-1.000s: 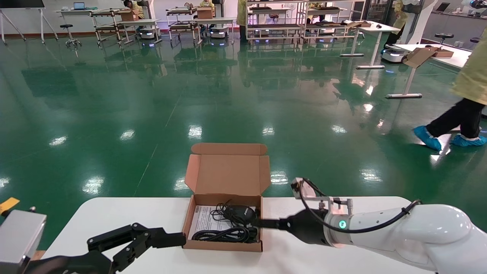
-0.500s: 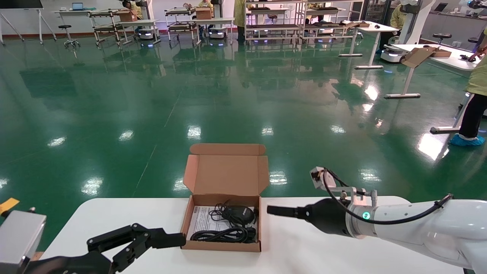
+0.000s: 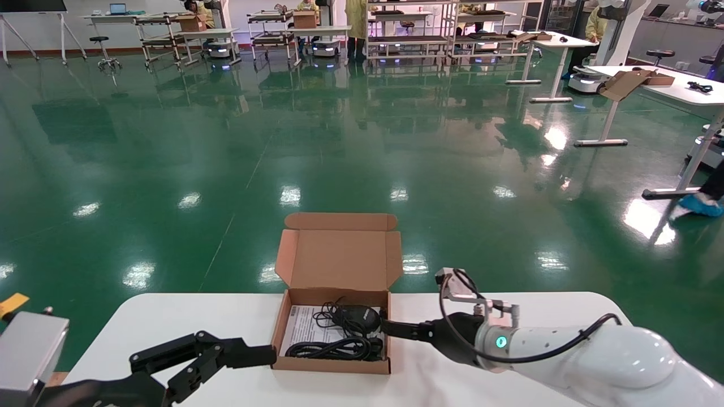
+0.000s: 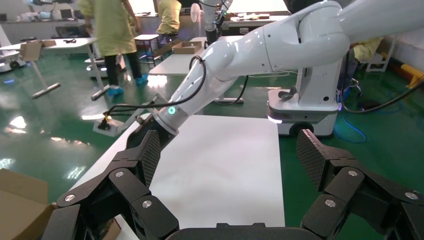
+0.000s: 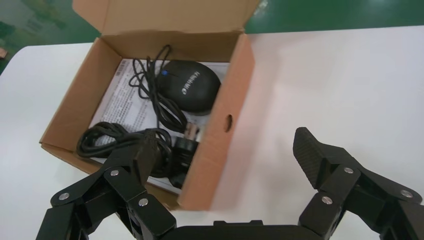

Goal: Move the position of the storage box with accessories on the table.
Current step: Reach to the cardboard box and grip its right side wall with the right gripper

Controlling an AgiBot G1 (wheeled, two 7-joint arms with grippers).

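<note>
The storage box (image 3: 334, 364) is small brown cardboard, its lid standing open at the back, near the far edge of the white table (image 3: 169, 316). Inside lie a black mouse (image 3: 357, 316), a bundled black cord (image 3: 328, 349) and a white barcode sheet (image 3: 302, 325). My right gripper (image 3: 390, 329) is open at the box's right wall. In the right wrist view (image 5: 226, 150) it straddles that wall (image 5: 220, 125), one finger over the cord (image 5: 110, 140), the other over bare table (image 5: 340, 75). My left gripper (image 3: 237, 359) is open, its tip high above the table.
The silver block (image 3: 28, 350) at the left is part of my left arm, held above the table. Green floor lies beyond the far table edge. Desks and racks stand far off. A walker's blue-covered foot (image 3: 698, 204) shows at the right. The left wrist view shows the box corner (image 4: 20, 200).
My right gripper drew back to the right, away from the box, then came back to its right wall. The box and left gripper have not moved. The walker went off to the right.
</note>
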